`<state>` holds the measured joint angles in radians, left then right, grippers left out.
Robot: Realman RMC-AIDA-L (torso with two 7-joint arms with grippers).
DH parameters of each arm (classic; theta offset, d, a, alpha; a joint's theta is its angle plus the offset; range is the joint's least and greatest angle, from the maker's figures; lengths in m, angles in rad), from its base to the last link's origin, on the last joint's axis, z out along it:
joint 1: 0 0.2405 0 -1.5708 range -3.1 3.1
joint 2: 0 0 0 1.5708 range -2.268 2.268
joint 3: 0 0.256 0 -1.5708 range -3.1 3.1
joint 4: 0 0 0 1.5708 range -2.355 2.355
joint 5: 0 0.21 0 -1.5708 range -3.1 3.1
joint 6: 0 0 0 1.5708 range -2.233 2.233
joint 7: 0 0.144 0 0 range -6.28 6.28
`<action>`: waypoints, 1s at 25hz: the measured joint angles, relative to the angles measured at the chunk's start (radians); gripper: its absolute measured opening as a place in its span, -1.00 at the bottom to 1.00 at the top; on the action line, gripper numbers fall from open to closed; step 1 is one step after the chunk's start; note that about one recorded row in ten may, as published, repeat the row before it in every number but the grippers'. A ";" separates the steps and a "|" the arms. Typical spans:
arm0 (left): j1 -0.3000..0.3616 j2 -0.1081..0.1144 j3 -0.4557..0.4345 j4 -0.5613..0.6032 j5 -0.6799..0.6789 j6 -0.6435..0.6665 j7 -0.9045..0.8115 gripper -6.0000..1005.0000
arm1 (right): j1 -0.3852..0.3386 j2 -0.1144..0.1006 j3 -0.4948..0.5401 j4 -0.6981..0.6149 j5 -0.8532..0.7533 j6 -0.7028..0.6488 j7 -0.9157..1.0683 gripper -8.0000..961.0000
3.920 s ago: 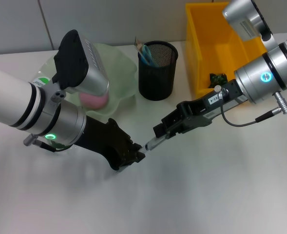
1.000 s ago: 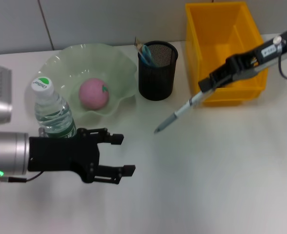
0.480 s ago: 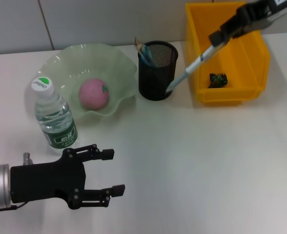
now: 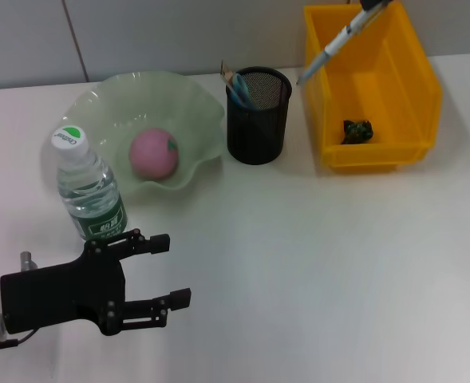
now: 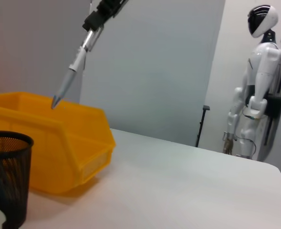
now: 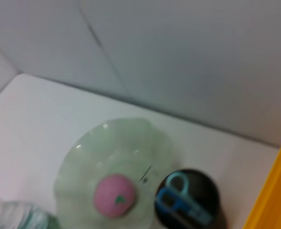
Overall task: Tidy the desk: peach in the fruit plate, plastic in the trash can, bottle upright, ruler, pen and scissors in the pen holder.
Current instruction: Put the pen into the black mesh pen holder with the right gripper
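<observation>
We hold the pen (image 4: 336, 45) high, right gripper (image 5: 98, 10) clamped on it; lower it tip-first over the holder (image 4: 257, 115) (left gripper (image 4: 156, 273) idles open, empty)

Left gripper (image 4: 167, 271): black fingers, black body, silver wrist.

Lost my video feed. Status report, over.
Left gripper open, low by bottle. Right gripper shut on pen, raised over yellow bin, beside pen holder. Nothing blocking.

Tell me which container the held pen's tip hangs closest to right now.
The yellow bin: the pen hangs at its left rim, short of the black mesh pen holder.
</observation>
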<state>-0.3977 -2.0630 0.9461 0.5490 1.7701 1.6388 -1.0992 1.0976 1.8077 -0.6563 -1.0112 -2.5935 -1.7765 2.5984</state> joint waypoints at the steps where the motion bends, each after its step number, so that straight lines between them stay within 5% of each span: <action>1: 0.000 0.000 0.000 0.000 0.000 0.000 0.000 0.68 | 0.000 0.000 0.000 0.000 0.000 0.000 0.000 -0.70; 9: -0.001 0.004 -0.011 -0.027 0.000 -0.029 -0.001 0.68 | 0.053 0.015 -0.047 0.014 -0.053 0.068 0.020 -0.70; 15: 0.004 0.002 -0.021 -0.028 0.000 -0.027 0.008 0.68 | 0.068 0.053 -0.124 0.065 -0.064 0.166 0.032 -0.70; 25: 0.003 0.001 -0.034 -0.027 0.000 -0.051 0.008 0.68 | 0.083 0.085 -0.193 0.160 -0.064 0.285 0.023 -0.70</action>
<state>-0.3949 -2.0617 0.9121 0.5217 1.7702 1.5879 -1.0915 1.1809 1.8925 -0.8494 -0.8514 -2.6575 -1.4910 2.6211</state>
